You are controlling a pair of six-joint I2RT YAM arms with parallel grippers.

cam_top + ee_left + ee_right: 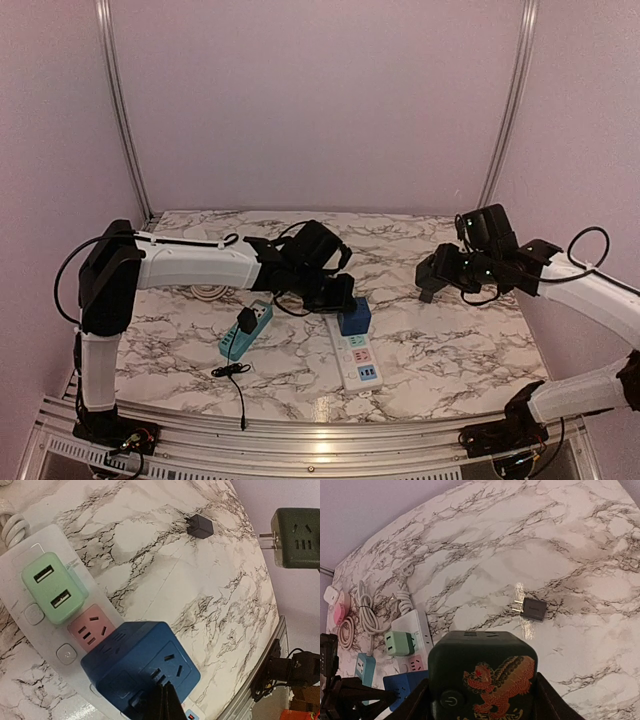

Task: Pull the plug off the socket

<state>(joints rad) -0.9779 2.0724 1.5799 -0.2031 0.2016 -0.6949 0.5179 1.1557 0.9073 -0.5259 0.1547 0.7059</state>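
A blue cube plug (142, 667) sits plugged into the white power strip (30, 635), next to a pink socket (92, 630) and a green USB adapter (52, 587). My left gripper (165, 700) is shut, its tips together on the cube's top face; in the top view it (338, 292) hovers at the blue cube (354, 317). My right gripper (482, 702) is shut on a dark green cube plug (482, 672) with a dragon print, held in the air at the right (437, 270), prongs free.
A small black adapter (533, 609) lies loose on the marble. A teal power strip (243, 335) with a black plug (246, 321) and thin cable (236, 378) lies left of the white strip. Coiled white cords (367, 612) lie at the far left.
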